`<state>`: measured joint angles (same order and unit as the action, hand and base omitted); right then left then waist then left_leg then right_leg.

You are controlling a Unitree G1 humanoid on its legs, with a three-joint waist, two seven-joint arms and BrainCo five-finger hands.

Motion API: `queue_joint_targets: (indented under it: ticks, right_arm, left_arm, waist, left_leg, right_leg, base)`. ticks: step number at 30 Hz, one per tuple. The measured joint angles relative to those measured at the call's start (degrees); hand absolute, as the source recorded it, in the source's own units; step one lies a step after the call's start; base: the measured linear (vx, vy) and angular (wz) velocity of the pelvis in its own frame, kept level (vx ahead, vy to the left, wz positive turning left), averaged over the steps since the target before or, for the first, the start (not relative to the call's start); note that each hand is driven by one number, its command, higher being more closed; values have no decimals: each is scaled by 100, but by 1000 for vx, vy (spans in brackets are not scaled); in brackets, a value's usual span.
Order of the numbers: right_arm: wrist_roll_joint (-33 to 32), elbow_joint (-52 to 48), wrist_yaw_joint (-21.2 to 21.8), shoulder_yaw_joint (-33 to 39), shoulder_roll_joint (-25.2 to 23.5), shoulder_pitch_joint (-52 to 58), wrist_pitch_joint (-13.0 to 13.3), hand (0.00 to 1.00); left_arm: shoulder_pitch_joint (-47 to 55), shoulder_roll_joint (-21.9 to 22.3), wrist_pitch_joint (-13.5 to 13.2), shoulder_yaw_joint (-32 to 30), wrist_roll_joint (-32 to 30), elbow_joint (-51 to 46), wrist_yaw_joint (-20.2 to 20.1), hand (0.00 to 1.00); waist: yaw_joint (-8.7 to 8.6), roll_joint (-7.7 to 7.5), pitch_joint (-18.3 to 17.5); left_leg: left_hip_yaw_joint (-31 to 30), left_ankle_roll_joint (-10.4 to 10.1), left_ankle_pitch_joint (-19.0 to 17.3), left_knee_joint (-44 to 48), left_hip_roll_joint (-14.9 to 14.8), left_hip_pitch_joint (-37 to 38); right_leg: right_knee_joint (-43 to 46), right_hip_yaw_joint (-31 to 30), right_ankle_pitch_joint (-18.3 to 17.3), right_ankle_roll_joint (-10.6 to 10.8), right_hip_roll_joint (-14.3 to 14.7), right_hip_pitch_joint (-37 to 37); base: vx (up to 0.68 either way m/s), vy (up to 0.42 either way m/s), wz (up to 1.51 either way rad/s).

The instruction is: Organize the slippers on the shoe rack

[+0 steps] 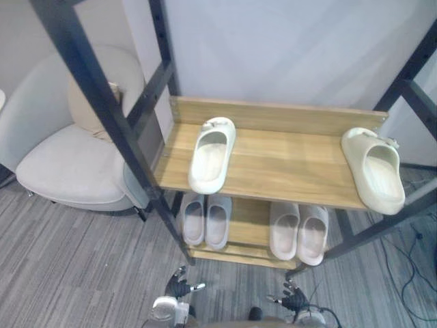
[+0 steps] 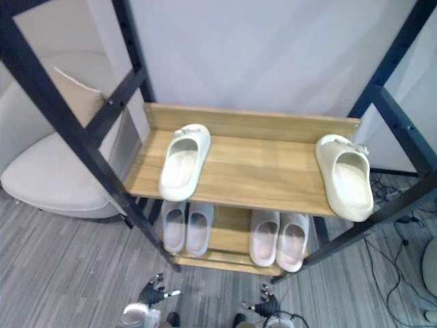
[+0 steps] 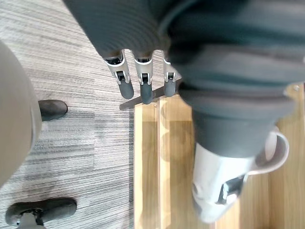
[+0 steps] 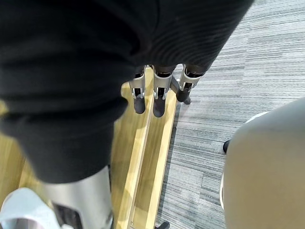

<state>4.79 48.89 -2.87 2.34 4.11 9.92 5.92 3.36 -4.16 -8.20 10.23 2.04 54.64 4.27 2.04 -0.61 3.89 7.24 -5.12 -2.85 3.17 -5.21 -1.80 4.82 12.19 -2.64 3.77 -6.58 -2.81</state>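
Low at the bottom edge of the frame, the left hand (image 1: 179,287) and right hand (image 1: 295,298) hang with fingers (image 3: 144,86) straight and released, grasping and touching nothing. On the shoe rack (image 1: 273,113), the centre slipper (image 1: 212,154) and the edge slipper (image 1: 374,169) lie well apart on the top shelf (image 1: 287,164); a left pair (image 1: 205,220) and a right pair (image 1: 299,232) sit below
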Motion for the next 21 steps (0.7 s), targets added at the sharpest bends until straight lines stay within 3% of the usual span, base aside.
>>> queue_joint_targets:
  ticks: [4, 7, 16, 21]
  right_arm:
    - [-100, 205, -7, 215, 8, -75, -4, 0]
    - [-149, 273, -9, 269, 43, -83, -7, 0]
    - [-270, 397, -3, 444, 120, -104, 9, 0]
    - [-267, 395, 1, 431, 150, -97, 12, 0]
  left_arm:
    - [-8, -33, -2, 190, -108, -1, -91, 0]
    - [-19, -157, 1, 678, -210, -53, -187, 0]
    - [304, -502, -61, 2156, -181, -2821, -713, 0]
    - [191, -648, -107, 2885, 57, -3783, -1045, 0]
  waist:
    - [-10, 20, -10]
    - [-26, 34, -22]
    - [-149, 114, -94]
    - [-170, 158, -133]
  left_leg:
    - [-7, 45, 84, -140, 69, 80]
    - [-36, 70, 101, -226, 122, 241]
    - [-328, 139, 168, -410, 264, 330]
    - [-358, 141, 168, -463, 275, 367]
  right_leg:
    - [-238, 1, 157, 32, -23, 120]
    - [-343, 22, 193, 64, -51, 285]
    - [-460, 268, 181, 125, -146, 470]
    - [-509, 296, 180, 125, -143, 512]
  base:
    - [-17, 35, 1]
    - [-10, 29, 4]
    - [17, 15, 15]
    - [36, 3, 2]
